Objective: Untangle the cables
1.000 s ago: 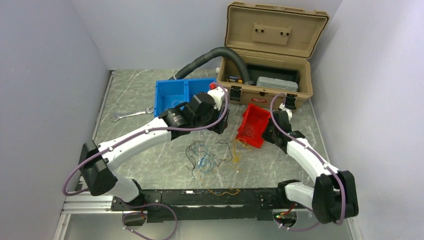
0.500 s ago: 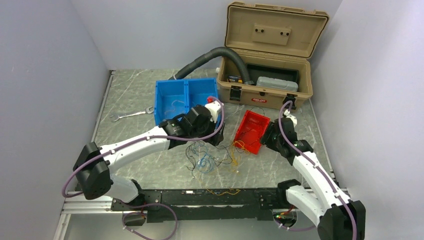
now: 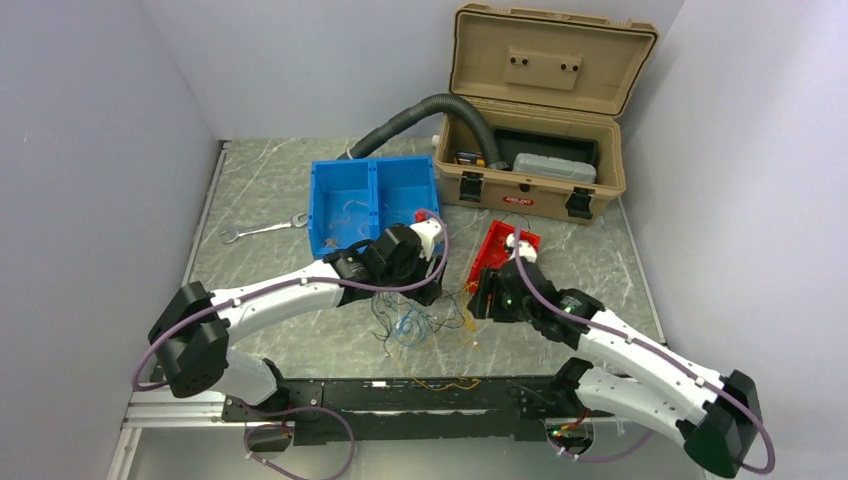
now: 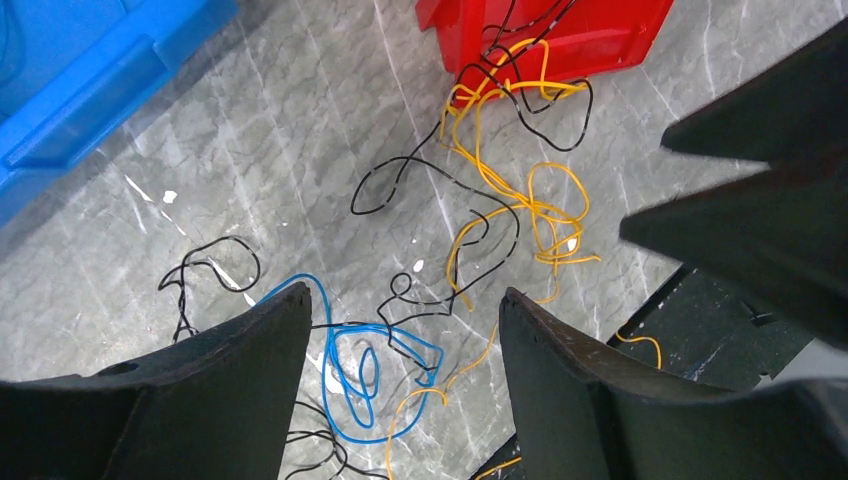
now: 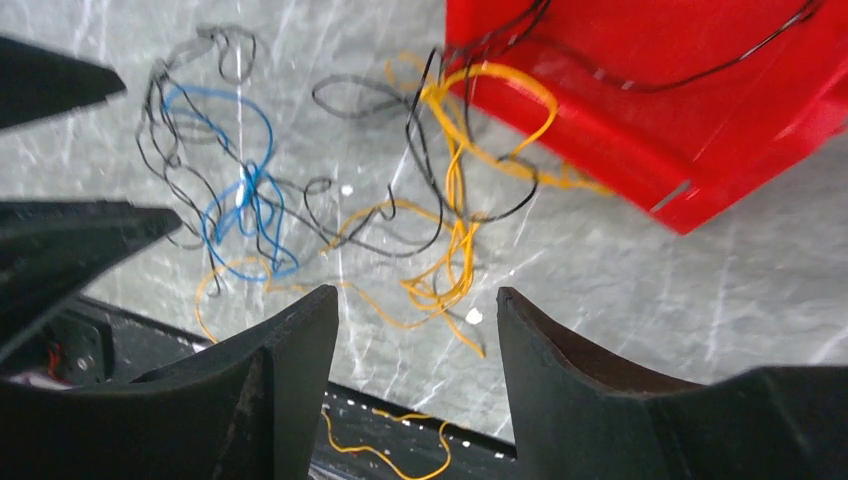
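Probably the cables [image 3: 420, 315] will handle as almost weightless, limp and springy. They should give no resistance to a pull, but they are so thin that they could slip from a pinch and snag on one another. They lie in a loose heap on the table [image 3: 280, 330] at the middle of the top view, below the blue bin [image 3: 370, 195].

The left end effector [image 4: 400, 300] hangs over the heap with its fingers apart and nothing between them. In its wrist view, black loops [image 4: 215, 265] sit at the lower left. A blue wire [image 4: 365, 365] is coiled on itself at the bottom centre. A yellow wire [image 4: 530, 205] bunches right of centre and climbs with a black strand to the red bin [image 4: 600, 30] at the top edge.

The best hold looks like an outlying single loop: the blue coil for one arm, the yellow bunch for the other, clear of the crossings.

The right end effector [image 5: 415, 295] is also spread and empty above the yellow bunch. Its wrist view shows the red bin at the upper right, with wire draped over its rim.
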Robot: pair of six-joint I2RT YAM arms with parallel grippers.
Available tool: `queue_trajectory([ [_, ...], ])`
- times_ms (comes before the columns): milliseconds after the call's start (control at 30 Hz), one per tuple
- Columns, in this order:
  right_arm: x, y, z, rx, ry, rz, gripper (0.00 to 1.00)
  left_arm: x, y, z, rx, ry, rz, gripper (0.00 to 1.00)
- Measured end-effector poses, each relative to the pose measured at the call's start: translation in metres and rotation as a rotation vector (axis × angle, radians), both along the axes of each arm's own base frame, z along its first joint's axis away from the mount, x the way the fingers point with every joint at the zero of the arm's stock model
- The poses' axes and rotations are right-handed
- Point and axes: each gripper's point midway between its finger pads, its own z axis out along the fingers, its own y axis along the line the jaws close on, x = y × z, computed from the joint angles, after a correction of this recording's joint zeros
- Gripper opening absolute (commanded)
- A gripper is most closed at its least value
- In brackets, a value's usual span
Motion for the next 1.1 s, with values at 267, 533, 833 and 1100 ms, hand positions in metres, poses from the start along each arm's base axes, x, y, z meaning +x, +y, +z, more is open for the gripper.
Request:
queue_trajectory([
  [267, -0.021, 0.022, -0.047, -0.095, 0.106, -0.002, 0.66, 0.011, 0.006, -0.019, 0.030, 0.042, 0.009, 0.68],
  [533, -0.008, 0.016, -0.070, -0.174, 0.101, -0.094, 0.52, 0.017, -0.008, -0.058, 0.114, 0.104, -0.044, 0.64],
  [833, -0.006, 0.015, -0.082, -0.185, 0.100, -0.105, 0.39, 0.027, -0.035, -0.084, 0.139, 0.163, -0.094, 0.54],
  [1100, -0.005, 0.015, -0.083, -0.182, 0.094, -0.100, 0.11, 0.027, -0.035, -0.098, 0.185, 0.214, -0.087, 0.52],
])
